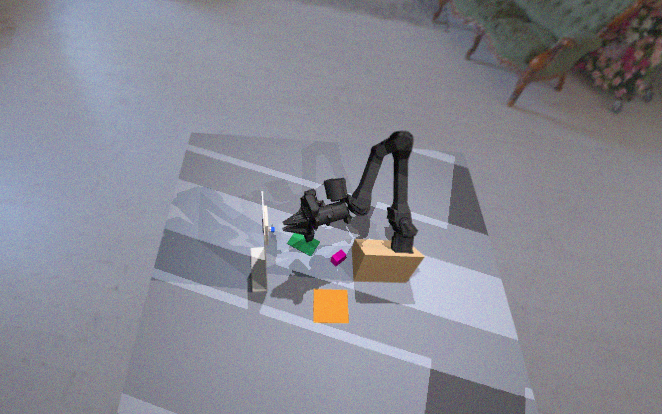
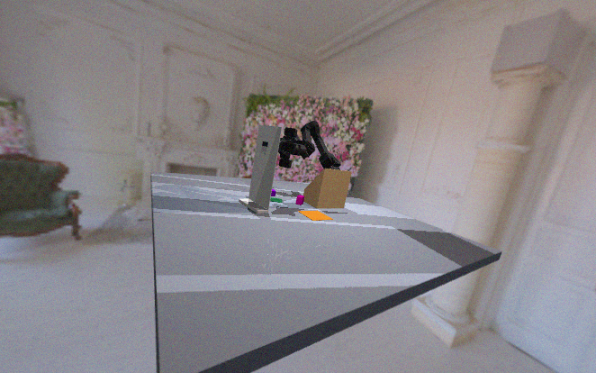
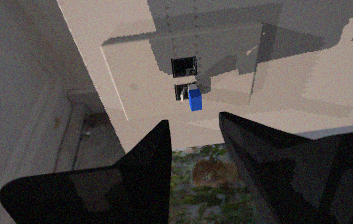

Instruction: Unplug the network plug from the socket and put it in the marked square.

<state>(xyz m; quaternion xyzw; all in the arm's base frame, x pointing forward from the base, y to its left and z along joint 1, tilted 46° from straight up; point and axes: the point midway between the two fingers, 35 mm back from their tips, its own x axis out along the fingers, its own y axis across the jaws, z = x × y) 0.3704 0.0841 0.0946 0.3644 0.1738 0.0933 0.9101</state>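
The upright panel (image 1: 258, 267) (image 2: 263, 171) (image 3: 147, 100) stands on the table. The blue plug (image 1: 272, 229) (image 3: 195, 100) sits in the lower of two dark sockets on its face; the thin tab is too small to make out clearly. My gripper (image 1: 283, 226) (image 3: 193, 122) is partly open with nothing between the fingers. It is in front of the panel, close to the plug and apart from it; in the wrist view the plug shows just beyond the gap between the fingertips. The orange marked square (image 1: 331, 306) (image 2: 316, 214) lies bare on the table.
A green block (image 1: 303, 244) (image 2: 276, 200) lies below the gripper. A magenta block (image 1: 338, 257) (image 2: 300, 199) lies between it and the wooden base block (image 1: 386, 268) (image 2: 332, 190) under the arm. A purple block (image 2: 273, 192) shows behind the panel in the exterior view.
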